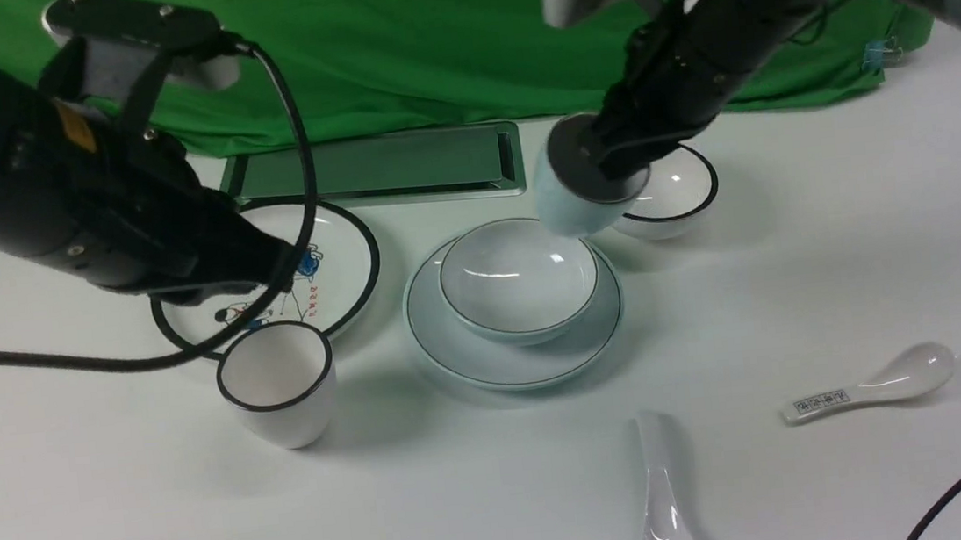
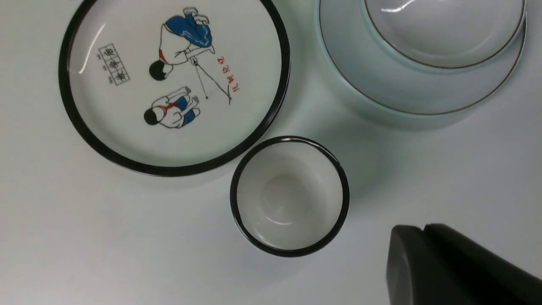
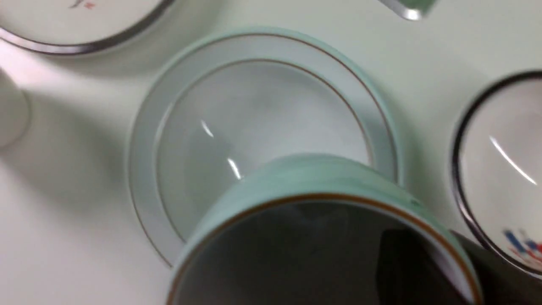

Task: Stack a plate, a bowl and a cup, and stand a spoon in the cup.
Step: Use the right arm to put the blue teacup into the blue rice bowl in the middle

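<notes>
The cup (image 1: 570, 208) is off the worktop (image 1: 842, 270), tilted, hanging over the far-right side of the bowl (image 1: 519, 279), which sits in the plate (image 1: 490, 366) approx mid-worktop. R pincer (image 1: 611, 165) pinches the cup by its rim wall, one finger inside; the outer one isn't clear. L pincer (image 1: 264, 269) is pressed together, holding nothing, over the cartoon plate (image 1: 338, 257) toward the left edge. Handling, my guess: glazed ceramic, so stiff, fairly light, slick & chip-prone. A rim pinch lets it tip, so level it first, then set it down softly in the bowl's centre. The plain spoon (image 1: 661, 499) lies near the front edge, handle pointing to the far edge. It looks equally glossy & slippery, prob best taken across the handle, not the scoop. Views: R wrist cam looks into the cup's mouth, shows a dark finger in there w/ the bowl right beneath; front cam sees only part of the inside. Only front cam shows the tilt and both spoons, incl. the patterned spoon (image 1: 871, 387) nearer the right edge. L wrist cam shows the black-rimmed cup (image 2: 290, 197) empty, just beside the cartoon plate.
</notes>
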Robot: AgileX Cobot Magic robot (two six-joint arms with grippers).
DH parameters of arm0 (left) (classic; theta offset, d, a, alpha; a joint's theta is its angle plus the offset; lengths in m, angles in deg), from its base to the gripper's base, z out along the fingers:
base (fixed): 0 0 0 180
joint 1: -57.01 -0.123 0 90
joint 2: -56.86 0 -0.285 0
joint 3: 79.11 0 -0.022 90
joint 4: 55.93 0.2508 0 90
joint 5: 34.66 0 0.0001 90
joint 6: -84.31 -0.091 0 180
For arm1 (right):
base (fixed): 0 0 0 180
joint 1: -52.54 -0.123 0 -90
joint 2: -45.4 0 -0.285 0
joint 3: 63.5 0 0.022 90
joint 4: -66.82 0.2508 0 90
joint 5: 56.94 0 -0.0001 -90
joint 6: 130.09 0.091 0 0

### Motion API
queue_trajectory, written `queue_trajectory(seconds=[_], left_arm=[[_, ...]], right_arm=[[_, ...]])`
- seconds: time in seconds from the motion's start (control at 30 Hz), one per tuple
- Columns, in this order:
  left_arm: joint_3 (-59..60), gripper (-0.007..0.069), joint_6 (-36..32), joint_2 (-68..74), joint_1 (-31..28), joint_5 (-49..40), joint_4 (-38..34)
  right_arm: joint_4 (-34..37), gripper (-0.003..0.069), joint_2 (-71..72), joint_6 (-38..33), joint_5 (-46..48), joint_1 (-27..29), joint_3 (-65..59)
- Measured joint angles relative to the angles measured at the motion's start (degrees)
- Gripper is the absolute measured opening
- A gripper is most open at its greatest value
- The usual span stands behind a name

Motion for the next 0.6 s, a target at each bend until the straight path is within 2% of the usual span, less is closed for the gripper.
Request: queue_trajectory(seconds=[0.27, 0.47, 0.57, 0.6], left_arm=[[0.02, -0.0036, -1.66, 0.00, 0.00, 0.13, -0.13], [0.02, -0.0036, -1.72, 0.00, 0.00, 0.56, -0.13], [0.02, -0.0036, -1.87, 0.00, 0.00, 1.01, -0.13], [0.02, -0.0036, -2.00, 0.00, 0.00, 1.26, -0.13]], right_arm=[[-0.53, 0.0085, -12.90, 2.30, 0.50, -2.14, 8.87], [-0.94, 0.0096, -14.80, 4.29, 1.23, -2.20, 10.05], [-1.23, 0.0146, -14.80, 4.70, 1.54, -2.20, 10.16], [-1.43, 0.0225, -14.80, 5.00, 2.73, -2.20, 10.55]])
